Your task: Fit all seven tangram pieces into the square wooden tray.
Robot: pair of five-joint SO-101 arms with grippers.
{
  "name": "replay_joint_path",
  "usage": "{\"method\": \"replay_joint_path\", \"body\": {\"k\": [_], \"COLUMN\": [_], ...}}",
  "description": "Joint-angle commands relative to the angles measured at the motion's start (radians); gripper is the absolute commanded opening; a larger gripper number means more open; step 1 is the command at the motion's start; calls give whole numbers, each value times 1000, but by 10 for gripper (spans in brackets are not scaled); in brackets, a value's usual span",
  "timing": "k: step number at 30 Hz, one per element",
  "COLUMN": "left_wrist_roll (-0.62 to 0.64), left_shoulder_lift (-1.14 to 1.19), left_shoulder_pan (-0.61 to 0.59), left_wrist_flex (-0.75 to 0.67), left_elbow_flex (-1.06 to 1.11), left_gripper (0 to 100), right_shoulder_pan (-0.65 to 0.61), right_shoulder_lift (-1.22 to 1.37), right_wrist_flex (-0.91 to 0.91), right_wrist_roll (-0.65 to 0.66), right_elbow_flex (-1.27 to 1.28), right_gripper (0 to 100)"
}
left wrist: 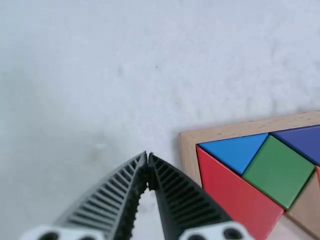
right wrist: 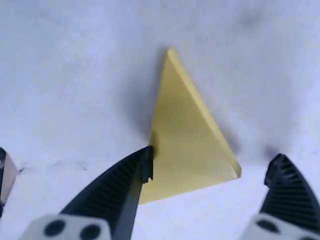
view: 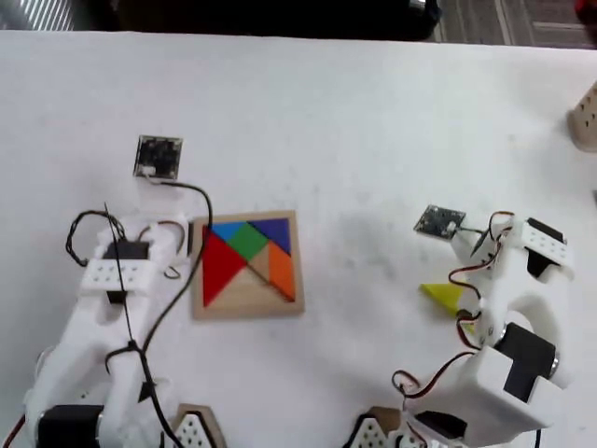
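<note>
The square wooden tray (view: 248, 310) lies left of centre and holds a red triangle (view: 221, 266), a blue triangle (view: 227, 231), a green square (view: 248, 241), a dark blue piece (view: 273, 231) and an orange piece (view: 280, 269); part of its floor is bare wood. My left gripper (left wrist: 148, 159) is shut on nothing, low over the table just beside the tray's corner (left wrist: 187, 137). A yellow triangle (right wrist: 187, 145) lies flat on the table at the right (view: 443, 295). My right gripper (right wrist: 214, 160) is open, one finger on each side of the yellow triangle, one tip touching its edge.
A pegged wooden block (view: 586, 119) stands at the far right edge. Wooden arm bases (view: 196, 429) sit at the front edge. Black cables (view: 177, 280) run along the left arm close to the tray. White table stretches between the tray and the yellow triangle.
</note>
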Motion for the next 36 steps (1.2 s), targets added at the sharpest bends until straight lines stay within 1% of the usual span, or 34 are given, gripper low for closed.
{"method": "replay_joint_path", "body": {"k": [1, 3, 4, 7, 10, 12, 16, 17, 21, 26, 28, 29, 36], "left_wrist_roll": [-11, -11, -11, -11, -11, -11, -11, -11, -11, -11, -11, -11, -11], "left_shoulder_lift": [1, 1, 1, 1, 1, 1, 1, 1, 1, 1, 1, 1, 1], "left_shoulder_pan": [15, 15, 15, 15, 15, 15, 15, 15, 15, 15, 15, 15, 15], "left_wrist_flex": [-20, -20, -20, -20, -20, -20, -20, -20, -20, -21, -21, -21, -23], "left_elbow_flex": [-26, -26, -26, -26, -26, -26, -26, -26, -26, -26, -26, -26, -26], "left_gripper": [27, 27, 27, 27, 27, 27, 27, 27, 27, 27, 27, 27, 27], "right_shoulder_pan": [-13, -13, -13, -13, -13, -13, -12, -10, 7, 27, 27, 24, 21], "right_shoulder_lift": [59, 59, 59, 59, 58, 53, 51, 51, 36, -27, -54, -68, -134], "right_wrist_flex": [-5, -2, 4, 10, 8, 10, 10, 10, 16, 142, 188, 205, 285], "right_wrist_roll": [29, 29, 34, 34, 31, 29, 29, 29, 29, 32, 34, 34, 28], "right_elbow_flex": [-2, 0, 0, 0, 0, 0, -5, -6, -21, -81, -95, -100, -103], "right_gripper": [260, 217, 217, 255, 255, 211, 60, 52, 57, 55, 31, 16, 18]}}
